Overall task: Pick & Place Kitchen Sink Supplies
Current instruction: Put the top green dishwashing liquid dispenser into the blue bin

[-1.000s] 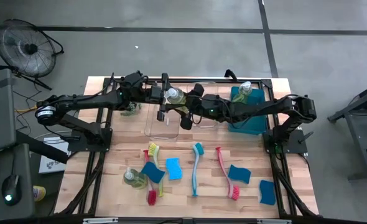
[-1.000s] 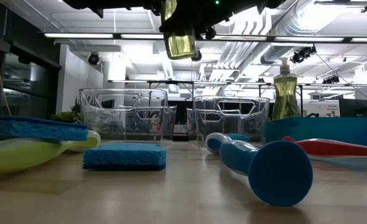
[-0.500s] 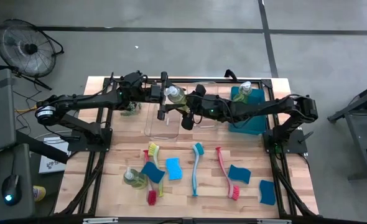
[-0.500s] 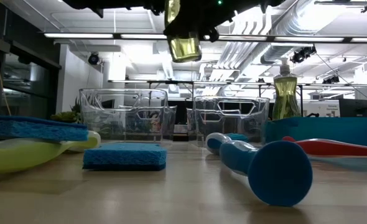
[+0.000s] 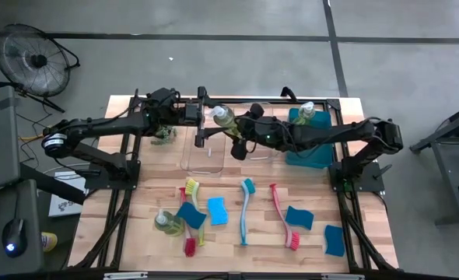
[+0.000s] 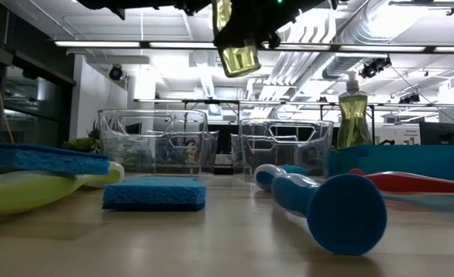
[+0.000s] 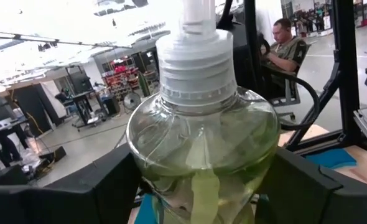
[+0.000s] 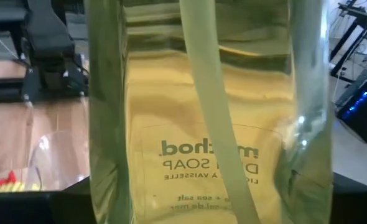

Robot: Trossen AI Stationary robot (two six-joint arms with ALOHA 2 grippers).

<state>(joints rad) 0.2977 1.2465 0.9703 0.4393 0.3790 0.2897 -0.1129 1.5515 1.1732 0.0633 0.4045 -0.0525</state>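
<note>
Both arms meet up high at about 12 o'clock over the tabletop (image 5: pixel 307 198), right above the clear bins (image 6: pixel 154 142). The soap bottle (image 5: pixel 222 117) hangs in the air there, tilted a bit. The right tool (image 5: pixel 233 134) has its fingers clamped on the bottle's body, so it's carrying it. The left tool (image 5: pixel 203 117) sits right at the bottle's pump end with its fingers spread wide either side of the neck, not squeezing it as far as I can see.

Another bottle (image 5: pixel 307 111) stands in the teal bin (image 5: pixel 315 155) at 1 o'clock. A third bottle (image 5: pixel 165 222) lies down at 7 o'clock next to a blue sponge (image 5: pixel 190 215) and two brushes. A teal brush (image 5: pixel 246 208) and a red brush (image 5: pixel 284 218) lie around 6 o'clock, with more sponges toward 5.
</note>
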